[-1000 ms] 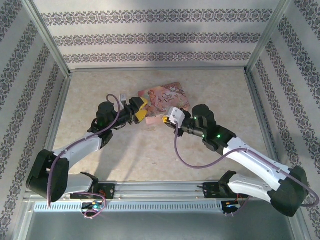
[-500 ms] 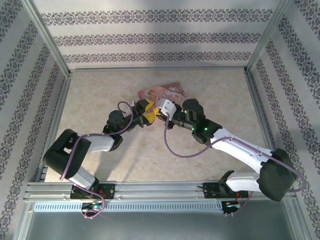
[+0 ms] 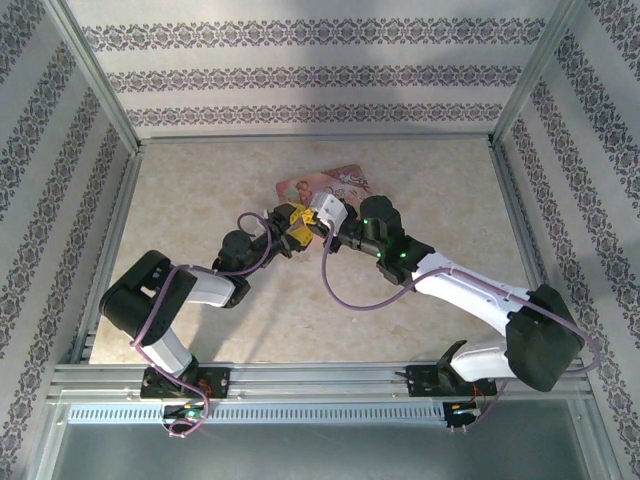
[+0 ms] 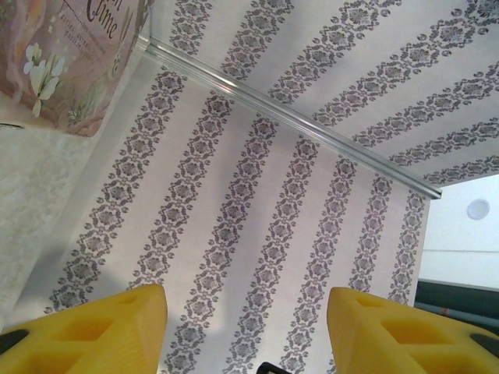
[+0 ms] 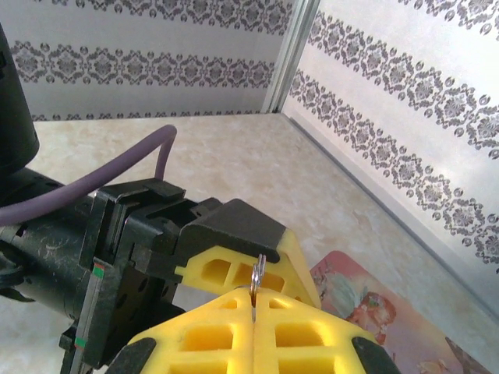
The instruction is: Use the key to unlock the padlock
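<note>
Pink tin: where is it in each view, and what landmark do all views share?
Top external: pink tin at centre, toward the back.
Left wrist: tin, upper-left corner.
Right wrist: tin, lower-right corner.
Shared landmark: the patterned wall.

A pale beige tabletop (image 3: 200,200) with a mottled, stone-like pattern spans the enclosure. Thin aluminium frame strips (image 3: 310,140) border its left, far and right edges, and a silver slotted mounting rail (image 3: 320,378) runs along the near edge. Lying flat on it, toward the far middle, is a pink rectangular tin box (image 3: 345,185) with an illustrated lid, turned slightly askew to the table's edges
</note>
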{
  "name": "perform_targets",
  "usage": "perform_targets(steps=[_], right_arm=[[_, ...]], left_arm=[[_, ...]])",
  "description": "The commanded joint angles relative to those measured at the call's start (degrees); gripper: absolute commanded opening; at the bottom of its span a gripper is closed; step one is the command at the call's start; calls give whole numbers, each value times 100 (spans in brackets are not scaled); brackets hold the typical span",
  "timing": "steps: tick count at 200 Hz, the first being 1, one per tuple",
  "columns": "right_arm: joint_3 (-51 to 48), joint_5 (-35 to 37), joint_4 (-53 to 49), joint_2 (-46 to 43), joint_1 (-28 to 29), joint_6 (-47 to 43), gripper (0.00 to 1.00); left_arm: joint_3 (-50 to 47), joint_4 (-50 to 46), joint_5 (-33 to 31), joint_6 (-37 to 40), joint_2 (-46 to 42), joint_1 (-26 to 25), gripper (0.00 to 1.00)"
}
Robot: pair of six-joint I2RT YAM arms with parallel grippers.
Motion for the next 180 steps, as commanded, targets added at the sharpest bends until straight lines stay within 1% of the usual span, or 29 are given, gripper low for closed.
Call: perform_targets(steps=[1, 48, 112, 180], right_arm=[[-148, -18, 334, 64, 12, 165, 0], [-390, 30, 566, 168, 10, 319, 0], [-417, 26, 664, 324, 17, 398, 0], [-636, 135, 639, 128, 17, 457, 0]], left_arm=[[45, 489, -152, -169, -30, -62, 55], [46, 488, -274, -250, -50, -72, 52], [38, 480, -347, -284, -61, -98, 48], [-28, 485, -421, -233, -77, -107, 31]])
